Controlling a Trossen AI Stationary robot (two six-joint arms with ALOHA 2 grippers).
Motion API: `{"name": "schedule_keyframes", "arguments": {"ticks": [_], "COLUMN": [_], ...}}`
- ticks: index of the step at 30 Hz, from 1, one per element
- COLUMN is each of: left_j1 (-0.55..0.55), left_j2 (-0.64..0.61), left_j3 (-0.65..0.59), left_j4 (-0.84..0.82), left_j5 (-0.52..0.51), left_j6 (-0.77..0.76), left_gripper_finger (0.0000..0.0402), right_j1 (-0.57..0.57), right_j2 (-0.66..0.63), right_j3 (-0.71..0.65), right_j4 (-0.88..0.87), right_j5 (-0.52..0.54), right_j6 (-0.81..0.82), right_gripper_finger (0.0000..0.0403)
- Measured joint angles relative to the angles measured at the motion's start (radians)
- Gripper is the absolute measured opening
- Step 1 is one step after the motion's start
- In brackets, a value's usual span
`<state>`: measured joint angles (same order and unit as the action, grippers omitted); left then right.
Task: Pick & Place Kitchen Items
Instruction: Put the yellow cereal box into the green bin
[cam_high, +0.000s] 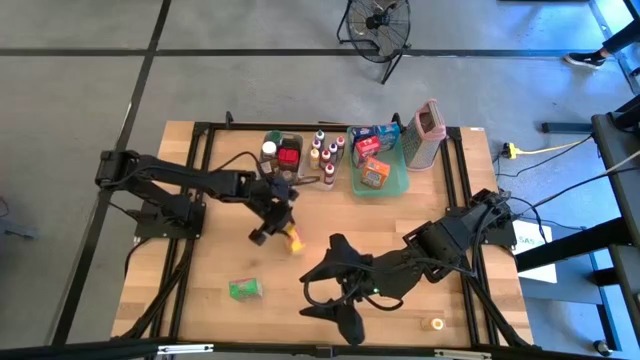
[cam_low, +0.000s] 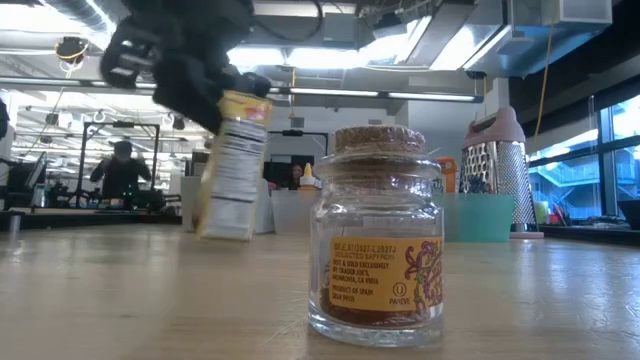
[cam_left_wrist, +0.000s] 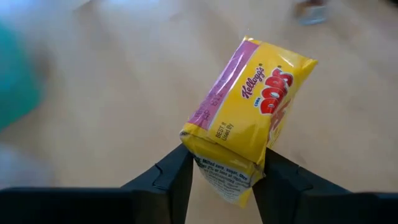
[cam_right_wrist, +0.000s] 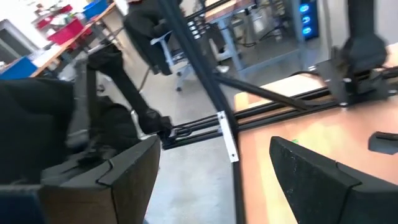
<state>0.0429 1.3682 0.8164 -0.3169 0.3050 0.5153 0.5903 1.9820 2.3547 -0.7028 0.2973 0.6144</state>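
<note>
Now I am lifting the yellow cereal box (cam_left_wrist: 249, 118) off the middle of the table (cam_high: 200, 290), my left gripper (cam_left_wrist: 221, 180) clamped on its upper end (fingers narrowly apart, pinching both sides), and next I judge it needs carrying to the far green tray (cam_high: 385, 187), while my right gripper (cam_right_wrist: 211, 174) waits open near the front edge.

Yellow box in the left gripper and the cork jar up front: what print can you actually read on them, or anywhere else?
"Kellogg's", then "POPS" in red letters: yellow box, clamped in the left gripper.
"BEST IF USED BY": same box, side panel; the date cannot be read.
"TRADER JOE'S" and "PRODUCT OF SPAIN": orange label of the cork-topped jar, barely readable; its other lines are too small.
High view: labels too small to read.
</note>
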Motion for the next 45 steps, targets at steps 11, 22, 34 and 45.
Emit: {"name": "schedule_keyframes", "arguments": {"ticks": [11, 22, 34, 45], "left_j1": [-0.014, -0.037, -0.037, -0.037], "left_j2": [-0.118, -0.251, -0.286, -0.279], "left_j3": [0.356, 0.564, 0.567, 0.567], "left_j4": [-0.402, -0.461, -0.338, -0.216], "left_j5": [-0.248, -0.422, -0.444, -0.536], "left_j6": [-0.274, -0.449, -0.602, -0.547], "left_gripper_finger": [0.0138, 0.0138, 0.0138, 0.0138], "right_j1": [0.000, 0.000, -0.089, -0.182], "right_j2": [-0.001, -0.001, -0.002, -0.044], "right_j3": [0.000, 0.001, 0.001, 0.002], "right_j4": [-0.124, -0.272, -0.282, -0.283], "right_j5": [0.169, 0.505, 0.869, 0.764], "right_j6": [0.004, -0.056, -0.267, -0.414], "right_gripper_finger": [0.0305, 0.0305, 0.0305, 0.0305]}}
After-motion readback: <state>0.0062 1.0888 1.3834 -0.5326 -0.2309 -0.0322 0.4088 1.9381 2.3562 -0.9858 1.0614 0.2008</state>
